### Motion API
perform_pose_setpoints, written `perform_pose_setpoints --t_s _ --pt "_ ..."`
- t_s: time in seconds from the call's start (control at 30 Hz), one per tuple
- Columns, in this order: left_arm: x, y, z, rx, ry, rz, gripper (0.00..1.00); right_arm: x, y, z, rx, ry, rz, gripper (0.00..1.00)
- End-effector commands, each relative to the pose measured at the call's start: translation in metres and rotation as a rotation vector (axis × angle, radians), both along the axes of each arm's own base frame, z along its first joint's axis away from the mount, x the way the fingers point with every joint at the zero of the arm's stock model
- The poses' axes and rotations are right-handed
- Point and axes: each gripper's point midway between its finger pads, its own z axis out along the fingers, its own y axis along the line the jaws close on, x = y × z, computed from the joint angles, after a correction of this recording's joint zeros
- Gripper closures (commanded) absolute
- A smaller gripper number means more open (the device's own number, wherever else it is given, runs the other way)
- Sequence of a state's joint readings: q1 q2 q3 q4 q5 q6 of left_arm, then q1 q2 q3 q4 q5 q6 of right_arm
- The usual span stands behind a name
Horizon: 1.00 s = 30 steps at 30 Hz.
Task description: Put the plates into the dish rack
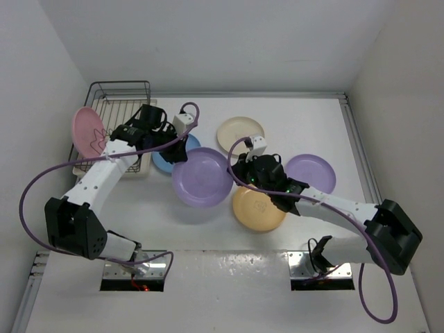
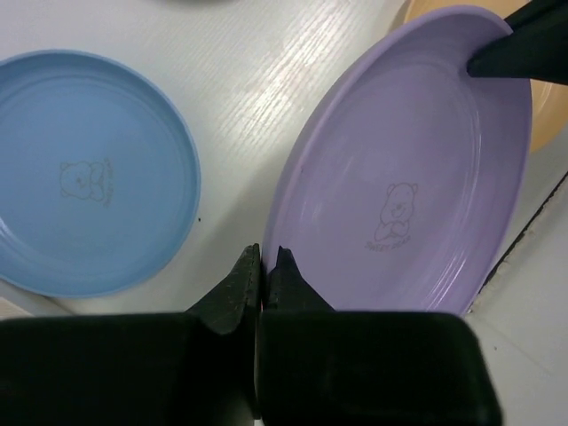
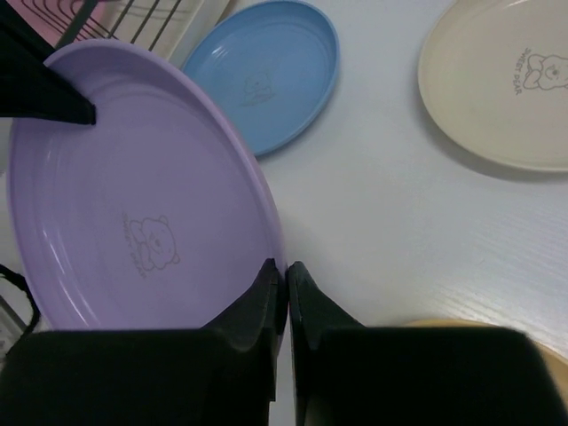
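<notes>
At the upper left of the overhead view the rack (image 1: 125, 94) has one pink plate (image 1: 87, 130) standing on edge among its prongs, so one of six looks loaded. Just right of the rack lies the blue plate (image 1: 166, 161), flat on the table. The left claw (image 2: 264, 266) is pressed together on the near rim of a lilac plate (image 1: 201, 179) in the middle of the frame, and the right claw (image 3: 286, 280) is opening at the opposite rim, so the left holds this plate, which seems tilted off the table. Further right, the cream plate (image 1: 239, 132), the yellow plate (image 1: 255, 211) and the second lilac plate (image 1: 316, 170) lie flat. By my reckoning five plates remain, the held lilac one likely next.
</notes>
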<state>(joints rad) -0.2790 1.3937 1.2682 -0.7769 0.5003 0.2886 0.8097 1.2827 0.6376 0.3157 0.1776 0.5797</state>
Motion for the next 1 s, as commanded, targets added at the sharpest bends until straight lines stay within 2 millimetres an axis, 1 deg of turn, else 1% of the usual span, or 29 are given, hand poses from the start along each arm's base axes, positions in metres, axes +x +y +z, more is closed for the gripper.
perform_pose_setpoints --t_s 0.0,0.03,0.07,0.1,0.13,0.17,0.2,0.23,0.27,0.3,0.33,0.37,0.4,0.43,0.47,0.5,0.53,0.57,0.6,0.63,0.7,0.73,0.77,0.83,0.87,0.97 --pt "0.003 0.004 0.028 0.002 -0.097 0.029 1.0 0.007 0.005 0.031 0.068 -0.079 -0.016 0.82" --pt "0.011 0.014 0.039 0.036 -0.14 0.089 1.0 0.008 0.003 0.03 0.046 -0.075 -0.022 0.49" --pt "0.017 0.02 0.046 0.057 -0.163 0.127 1.0 0.009 0.002 0.03 0.037 -0.074 -0.027 0.39" --pt "0.026 0.032 0.054 0.074 -0.184 0.194 1.0 0.01 0.003 0.035 0.031 -0.083 -0.028 0.3" --pt "0.038 0.051 0.078 0.11 -0.257 0.293 1.0 0.011 -0.003 0.03 -0.006 -0.065 -0.049 0.23" --pt "0.046 0.067 0.091 0.132 -0.292 0.369 1.0 0.013 -0.005 0.028 -0.025 -0.064 -0.06 0.2" --pt "0.054 0.087 0.105 0.157 -0.329 0.462 1.0 0.013 -0.008 0.028 -0.041 -0.057 -0.065 0.2" --pt "0.062 0.116 0.135 0.214 -0.41 0.603 1.0 0.014 -0.01 0.03 -0.05 -0.062 -0.083 0.2" --pt "0.063 0.129 0.148 0.247 -0.449 0.668 1.0 0.015 -0.014 0.031 -0.067 -0.064 -0.096 0.2" --pt "0.067 0.147 0.166 0.269 -0.505 0.753 1.0 0.015 -0.017 0.028 -0.089 -0.06 -0.098 0.19" --pt "0.066 0.175 0.181 0.344 -0.559 0.876 1.0 0.015 -0.02 0.028 -0.094 -0.059 -0.109 0.19" --pt "0.06 0.191 0.198 0.368 -0.614 0.941 1.0 0.014 -0.023 0.028 -0.105 -0.061 -0.112 0.19" --pt "0.062 0.206 0.221 0.396 -0.705 0.995 1.0 0.014 -0.025 0.029 -0.105 -0.064 -0.122 0.19" --pt "0.056 0.229 0.22 0.494 -0.721 1.1 1.0 0.014 -0.026 0.027 -0.111 -0.063 -0.124 0.19" --pt "0.052 0.24 0.225 0.543 -0.753 1.153 1.0 0.012 -0.03 0.023 -0.126 -0.054 -0.13 0.19" --pt "0.053 0.259 0.242 0.596 -0.835 1.23 1.0 0.012 -0.03 0.023 -0.128 -0.054 -0.133 0.19" --pt "0.047 0.271 0.246 0.642 -0.864 1.287 1.0 0.012 -0.031 0.021 -0.136 -0.048 -0.135 0.19" --pt "0.04 0.285 0.231 0.735 -0.845 1.36 1.0 0.011 -0.032 0.02 -0.145 -0.039 -0.136 0.19" --pt "0.037 0.295 0.242 0.723 -0.905 1.442 1.0 0.012 -0.033 0.021 -0.15 -0.038 -0.137 0.19" --pt "0.033 0.301 0.239 0.753 -0.903 1.467 1.0 0.011 -0.034 0.021 -0.159 -0.034 -0.135 0.19" --pt "0.037 0.314 0.227 0.782 -0.872 1.502 1.0 0.012 -0.032 0.024 -0.166 -0.031 -0.132 0.2" --pt "0.046 0.317 0.211 0.805 -0.827 1.495 1.0 0.013 -0.033 0.025 -0.172 -0.035 -0.133 0.2" --pt "0.048 0.321 0.209 0.819 -0.816 1.509 1.0 0.015 -0.031 0.03 -0.169 -0.039 -0.136 0.2" --pt "0.051 0.33 0.205 0.835 -0.809 1.555 1.0 0.016 -0.03 0.032 -0.173 -0.04 -0.136 0.2" --pt "0.054 0.335 0.196 0.859 -0.787 1.553 1.0 0.017 -0.029 0.034 -0.17 -0.043 -0.136 0.22" --pt "0.059 0.339 0.179 0.856 -0.776 1.577 1.0 0.019 -0.025 0.037 -0.17 -0.032 -0.131 0.22"
